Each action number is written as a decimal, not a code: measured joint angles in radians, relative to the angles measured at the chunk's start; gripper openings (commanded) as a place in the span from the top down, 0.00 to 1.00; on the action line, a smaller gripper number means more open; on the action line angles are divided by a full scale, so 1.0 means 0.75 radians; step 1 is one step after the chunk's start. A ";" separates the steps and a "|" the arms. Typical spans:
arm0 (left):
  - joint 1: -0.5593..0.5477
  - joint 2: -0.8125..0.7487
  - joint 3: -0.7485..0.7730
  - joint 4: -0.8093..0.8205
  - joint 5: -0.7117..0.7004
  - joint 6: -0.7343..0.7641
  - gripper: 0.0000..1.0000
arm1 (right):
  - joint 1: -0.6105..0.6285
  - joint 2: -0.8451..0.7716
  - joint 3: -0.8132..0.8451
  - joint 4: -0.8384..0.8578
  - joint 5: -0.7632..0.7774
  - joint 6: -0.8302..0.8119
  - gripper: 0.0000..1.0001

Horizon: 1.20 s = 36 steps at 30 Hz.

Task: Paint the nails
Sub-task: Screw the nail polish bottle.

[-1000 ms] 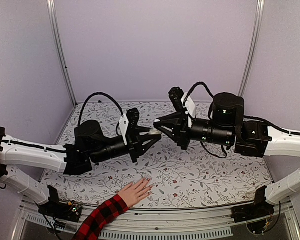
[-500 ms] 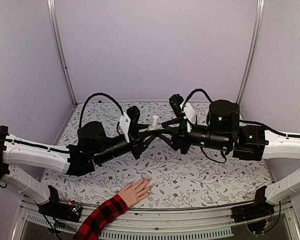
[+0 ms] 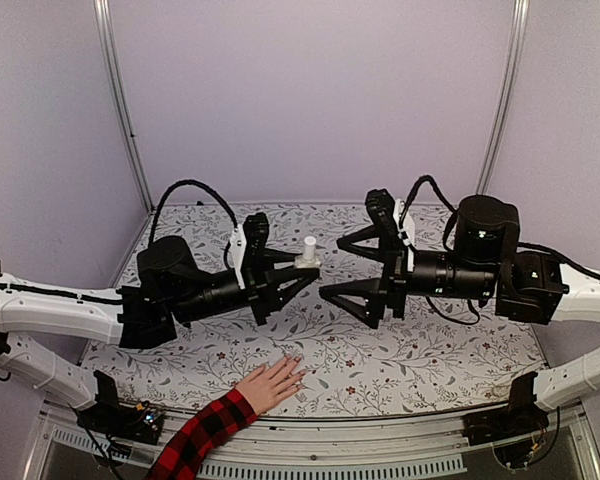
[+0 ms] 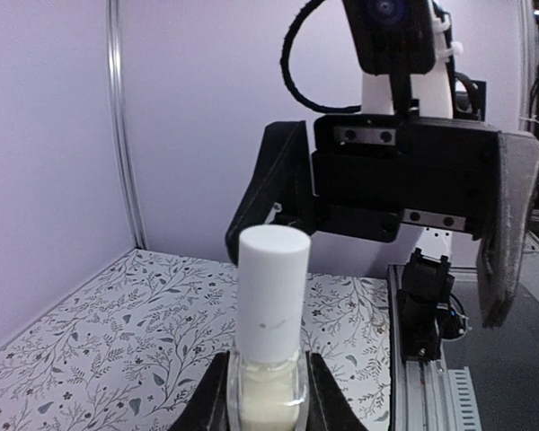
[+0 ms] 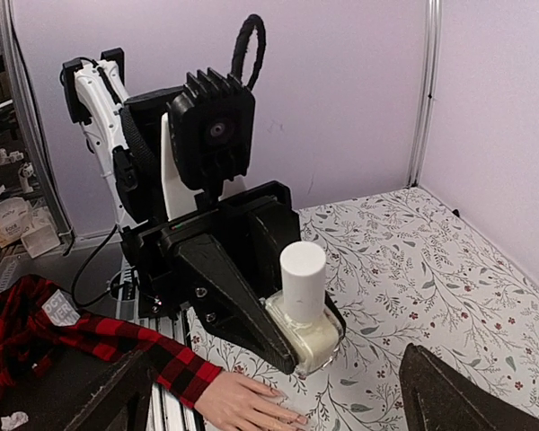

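A small clear bottle (image 3: 307, 254) with a white cap (image 4: 272, 289) and pale polish stands upright between the fingers of my left gripper (image 3: 306, 267), which is shut on its glass body (image 5: 307, 334). My right gripper (image 3: 332, 268) faces it from the right, open wide, its tips just short of the bottle and nothing between them. One of its dark fingers (image 5: 449, 400) shows low in the right wrist view. A light-skinned hand (image 3: 273, 383) lies flat at the table's near edge, below the bottle. Its nails (image 3: 297, 361) are tiny and pale.
The table has a floral cover (image 3: 430, 350). Purple walls with metal corner posts (image 3: 120, 110) close it in. A red-and-black plaid sleeve (image 3: 205, 432) crosses the front rail. My right arm's body (image 3: 485, 270) hangs over the right half.
My right gripper has opened from shut to wide and drawn back to the right, off the bottle's cap. The left gripper keeps the bottle and has shifted slightly.
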 measured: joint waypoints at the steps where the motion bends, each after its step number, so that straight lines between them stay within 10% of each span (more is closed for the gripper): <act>1: 0.000 -0.005 0.000 -0.013 0.039 0.004 1.00 | 0.000 -0.003 -0.002 -0.001 -0.013 -0.009 0.01; 11: 0.000 -0.008 0.000 -0.099 0.463 0.020 1.00 | 0.000 -0.159 -0.082 0.016 -0.242 -0.102 0.02; 18: 0.000 0.035 0.043 -0.099 0.748 -0.002 1.00 | 0.000 -0.162 -0.080 0.009 -0.488 -0.246 0.29; 36: -0.013 0.243 0.195 -0.158 1.106 -0.058 1.00 | 0.021 0.002 0.022 -0.157 -0.711 -0.463 0.56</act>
